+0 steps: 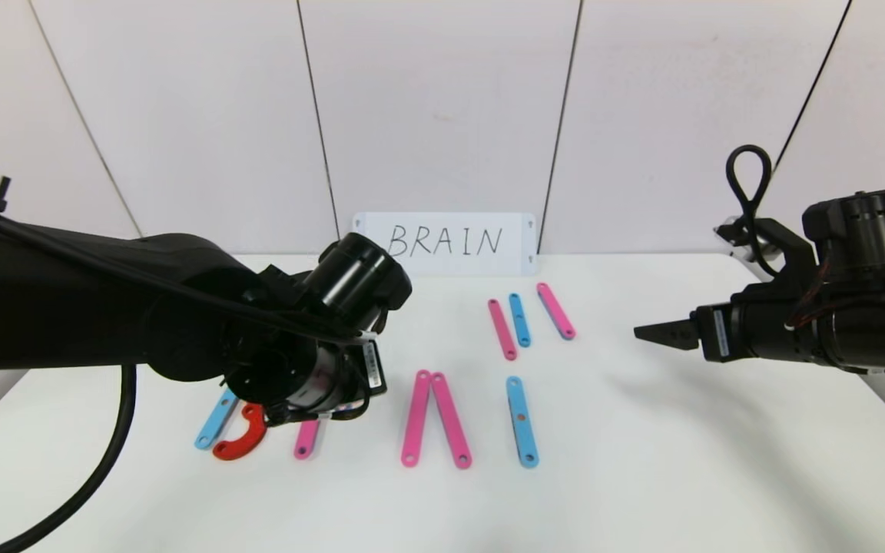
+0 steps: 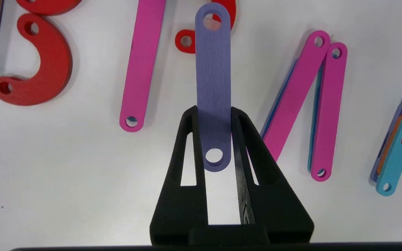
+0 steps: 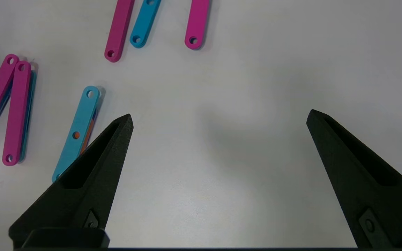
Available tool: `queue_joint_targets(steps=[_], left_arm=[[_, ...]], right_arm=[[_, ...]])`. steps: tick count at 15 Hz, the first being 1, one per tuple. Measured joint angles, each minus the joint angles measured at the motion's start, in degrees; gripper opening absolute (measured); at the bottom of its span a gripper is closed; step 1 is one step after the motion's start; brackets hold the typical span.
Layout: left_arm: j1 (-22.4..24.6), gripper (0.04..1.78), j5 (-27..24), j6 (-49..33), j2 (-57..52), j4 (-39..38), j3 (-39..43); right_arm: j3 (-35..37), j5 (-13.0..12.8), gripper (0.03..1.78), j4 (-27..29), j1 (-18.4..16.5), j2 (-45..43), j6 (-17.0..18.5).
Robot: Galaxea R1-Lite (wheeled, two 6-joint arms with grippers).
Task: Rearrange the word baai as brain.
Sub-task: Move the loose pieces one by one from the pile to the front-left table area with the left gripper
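Left gripper (image 2: pixel 214 115) pinches a purple strip (image 2: pixel 213 87) at the left end of the word (image 1: pixel 381 369).

Clamped near one end, the purple strip runs lengthways straight out from the fingertips, its far hole over a red curved piece (image 2: pixel 201 35). Beside it lie a pink strip (image 2: pixel 141 66), another red curve (image 2: pixel 37 69), then the pink V (image 1: pixel 435 418), the blue strip (image 1: pixel 522 421) and three spare strips (image 1: pixel 531 316) farther right. Right gripper (image 3: pixel 218 120) hangs spread wide and empty over bare table (image 1: pixel 719 430) at the right, well apart; the left arm looks plainly nearer.
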Motion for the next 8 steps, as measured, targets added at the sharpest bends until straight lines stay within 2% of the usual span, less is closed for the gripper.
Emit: queue_joint_targets(steps=[8], left_arm=[[-1.3,0.27,-0.4,-3.3,0.8,-4.1,7.8]], right_arm=[[0.0,0.0,1.74,0.0,0.1,0.3,0.0]])
